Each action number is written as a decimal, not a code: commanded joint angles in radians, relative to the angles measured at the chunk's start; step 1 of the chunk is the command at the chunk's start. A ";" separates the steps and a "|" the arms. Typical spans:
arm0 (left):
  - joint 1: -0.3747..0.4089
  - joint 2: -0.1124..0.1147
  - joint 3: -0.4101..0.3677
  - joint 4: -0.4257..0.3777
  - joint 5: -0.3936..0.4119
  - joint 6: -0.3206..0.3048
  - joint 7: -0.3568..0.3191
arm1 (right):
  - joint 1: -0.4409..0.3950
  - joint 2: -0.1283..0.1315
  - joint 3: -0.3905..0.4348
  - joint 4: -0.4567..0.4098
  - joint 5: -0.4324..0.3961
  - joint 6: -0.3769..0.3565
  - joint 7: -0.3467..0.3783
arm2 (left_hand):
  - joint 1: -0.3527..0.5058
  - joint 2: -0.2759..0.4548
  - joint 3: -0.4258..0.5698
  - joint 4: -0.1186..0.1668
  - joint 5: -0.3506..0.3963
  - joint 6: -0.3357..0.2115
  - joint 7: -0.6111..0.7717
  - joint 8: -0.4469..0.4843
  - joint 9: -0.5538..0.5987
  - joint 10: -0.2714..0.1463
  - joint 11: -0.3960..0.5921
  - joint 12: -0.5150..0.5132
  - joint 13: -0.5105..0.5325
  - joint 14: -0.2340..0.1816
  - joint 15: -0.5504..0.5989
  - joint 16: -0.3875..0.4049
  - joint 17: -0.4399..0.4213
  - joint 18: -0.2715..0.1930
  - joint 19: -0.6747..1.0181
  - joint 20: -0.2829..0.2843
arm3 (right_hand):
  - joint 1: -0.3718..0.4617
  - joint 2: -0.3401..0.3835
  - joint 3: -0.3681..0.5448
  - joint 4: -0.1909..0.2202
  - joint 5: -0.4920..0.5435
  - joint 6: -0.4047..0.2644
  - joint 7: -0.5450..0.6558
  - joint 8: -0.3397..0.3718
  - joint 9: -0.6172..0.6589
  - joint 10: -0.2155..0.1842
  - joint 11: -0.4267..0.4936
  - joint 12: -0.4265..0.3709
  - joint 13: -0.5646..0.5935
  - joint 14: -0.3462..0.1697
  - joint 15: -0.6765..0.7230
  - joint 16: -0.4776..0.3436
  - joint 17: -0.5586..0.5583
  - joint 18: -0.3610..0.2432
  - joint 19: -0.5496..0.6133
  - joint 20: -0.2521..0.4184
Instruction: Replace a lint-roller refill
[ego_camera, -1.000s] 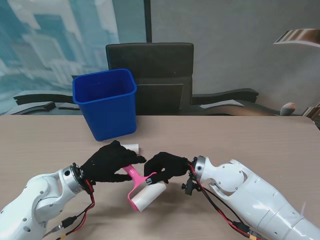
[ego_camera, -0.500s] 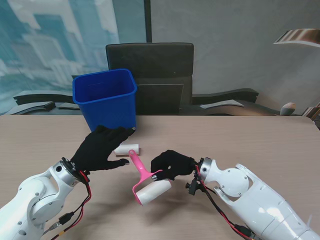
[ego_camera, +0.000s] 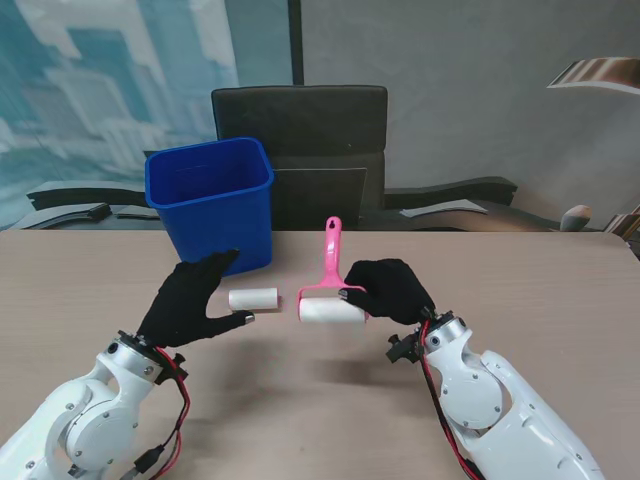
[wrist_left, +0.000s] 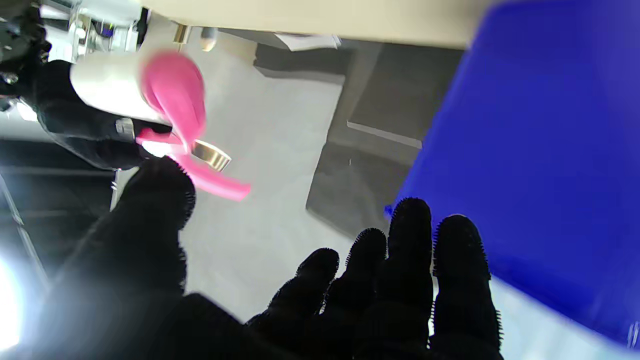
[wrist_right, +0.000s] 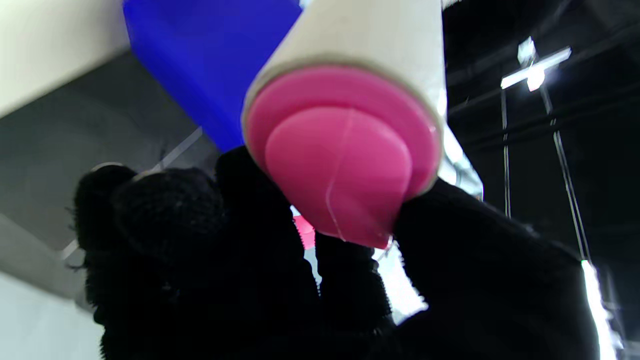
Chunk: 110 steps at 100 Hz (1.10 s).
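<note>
Office, desk chair (ego_camera: 299, 140), wooden table (ego_camera: 520, 290)

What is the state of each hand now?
Left hand: open, holding nothing.
Right hand: shut on the lint roller.

Lint roller (ego_camera: 329, 290): glossy pink plastic frame, matt white paper roll. Spare refill (ego_camera: 252, 298): matt white paper. Bin (ego_camera: 212, 205): smooth blue plastic. Table (ego_camera: 520, 290): matt wood-look top. Hands gloved in fuzzy black cloth.

One lint roller (ego_camera: 331, 300), one spare refill (ego_camera: 253, 298), one blue bin (ego_camera: 212, 205), one chair (ego_camera: 300, 150).
</note>
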 joint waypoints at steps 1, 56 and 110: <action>-0.008 -0.027 0.035 0.010 -0.021 0.028 -0.050 | -0.010 -0.025 0.002 -0.035 0.028 0.003 -0.001 | -0.038 0.002 0.014 -0.020 0.014 0.034 -0.003 0.017 -0.054 0.033 -0.021 -0.050 -0.045 0.017 -0.031 -0.020 -0.028 0.008 -0.033 -0.002 | 0.036 -0.015 0.105 -0.016 0.039 -0.091 0.082 -0.003 0.043 -0.032 -0.011 -0.009 0.026 -0.289 -0.021 -0.018 0.014 -0.223 -0.010 -0.010; -0.118 -0.075 0.275 0.035 -0.787 0.222 -0.259 | -0.005 -0.075 -0.026 -0.055 -0.133 0.013 -0.300 | -0.099 0.039 -0.053 -0.052 -0.020 0.028 -0.055 0.026 -0.098 0.012 0.000 -0.043 -0.080 -0.009 -0.026 -0.025 -0.044 -0.022 -0.046 0.014 | 0.024 -0.006 0.089 -0.017 0.035 -0.125 0.078 -0.018 0.035 -0.050 -0.018 -0.029 0.027 -0.298 -0.059 -0.043 -0.006 -0.251 -0.027 -0.023; -0.135 -0.120 0.336 0.007 -0.977 0.279 -0.177 | 0.023 -0.086 -0.077 -0.003 -0.105 0.022 -0.305 | -0.130 0.106 -0.066 -0.056 -0.044 0.008 -0.047 0.032 -0.132 -0.009 0.056 -0.032 -0.098 -0.030 0.016 -0.017 -0.059 -0.059 -0.023 0.028 | 0.018 -0.009 0.086 -0.017 0.036 -0.139 0.077 -0.020 0.030 -0.055 -0.012 -0.035 0.027 -0.301 -0.066 -0.047 -0.015 -0.262 -0.028 -0.027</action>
